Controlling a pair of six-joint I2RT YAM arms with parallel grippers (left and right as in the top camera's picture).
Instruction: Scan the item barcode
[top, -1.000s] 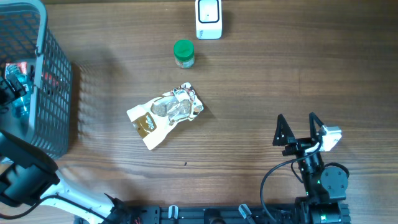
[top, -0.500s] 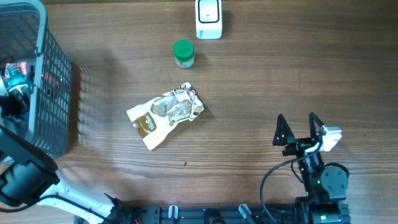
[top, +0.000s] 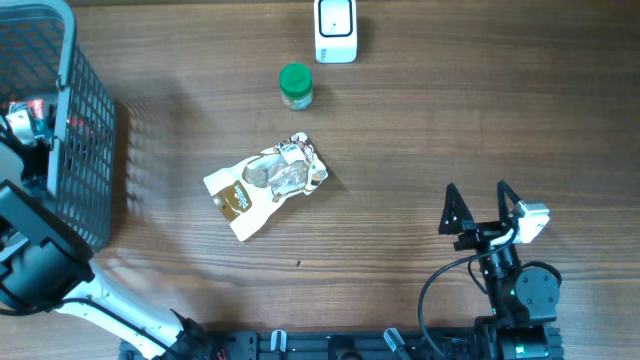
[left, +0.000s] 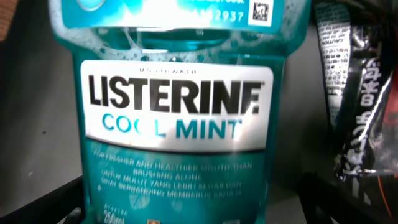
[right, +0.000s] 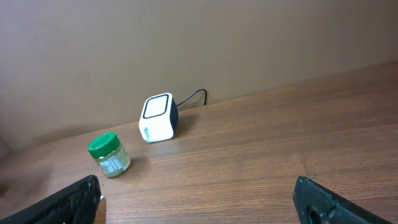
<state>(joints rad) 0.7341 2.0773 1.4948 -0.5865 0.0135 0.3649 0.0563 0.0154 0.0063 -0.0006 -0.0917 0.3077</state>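
Right gripper (top: 478, 208) stands wide open, pointing forward; left arm (top: 35, 262) reaches far left.

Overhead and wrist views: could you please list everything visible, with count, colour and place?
basket: one, grey plastic, table's left edge
mouthwash bottle: one, teal, in the basket
packet: one, black, beside the bottle
scanner: one, white, table's far edge
jar: one, green lid, near the scanner
pouch: one, tan and white, mid-table
table: one, brown wood
left arm: one, black, reaching into the basket
right gripper: one, black, open, near right corner
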